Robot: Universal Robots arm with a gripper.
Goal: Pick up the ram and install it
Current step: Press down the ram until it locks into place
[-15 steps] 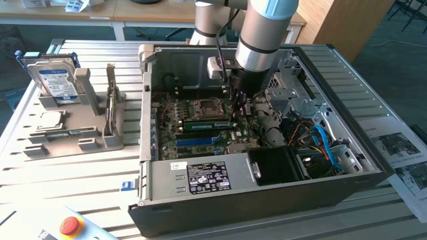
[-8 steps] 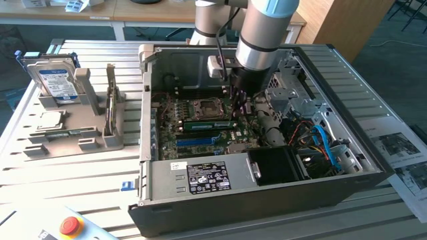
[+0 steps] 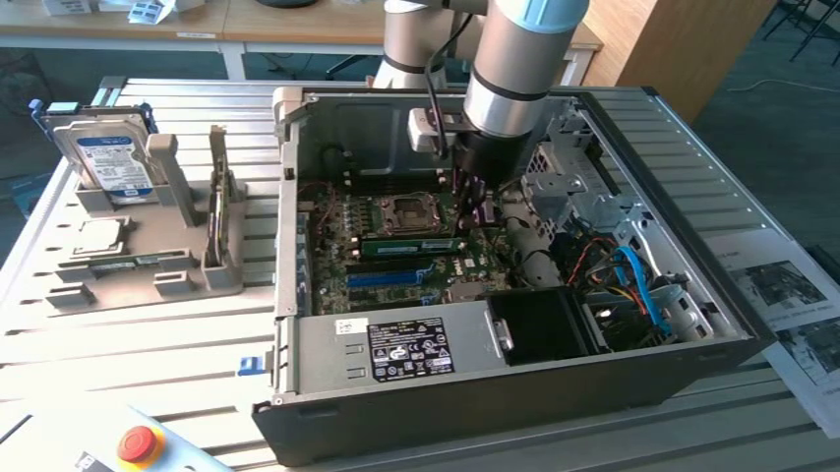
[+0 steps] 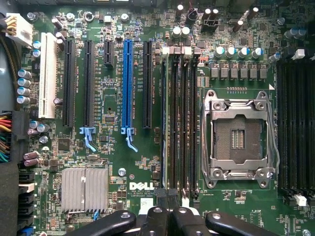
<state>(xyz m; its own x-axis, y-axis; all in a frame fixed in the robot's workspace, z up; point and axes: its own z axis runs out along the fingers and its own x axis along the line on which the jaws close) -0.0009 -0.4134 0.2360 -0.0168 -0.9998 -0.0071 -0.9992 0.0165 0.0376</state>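
Step in hand, as I judge it: seating the ram [image 3: 408, 246] in its slot on the motherboard [image 4: 123, 162]. In the exterior view the green stick lies edge-up in a slot just in front of the empty CPU socket [image 3: 397, 212], inside the open PC case [image 3: 525, 388] on the bench [image 3: 145, 344]. The tool [image 3: 475, 187] hangs over the board just to the exterior view's right of the stick, at its end; can't tell if it touches.

To do this well: keep the stick square to the slot, notch lined up w/ the key, push straight down, no rocking, even pressure at both ends so the end latches can snap. Side load risks bending the thin board or the slot. Watch clearance to the drive cage and cables on the exterior view's right.

Tool state: fingers [image 4: 162, 216] closed right up, pressed together w/ no gap in the wrist view. Nothing visibly clamped between them. The tips sit directly over the end of the bank of dark memory slots [image 4: 179, 123] beside the CPU socket, so it looks more like a closed-finger press than a grip. Whether the stick is fully home I can't tell; the latches are too small to read.

Spare drive [image 3: 112, 162] and other parts sit in the grey holder, well apart from the case.
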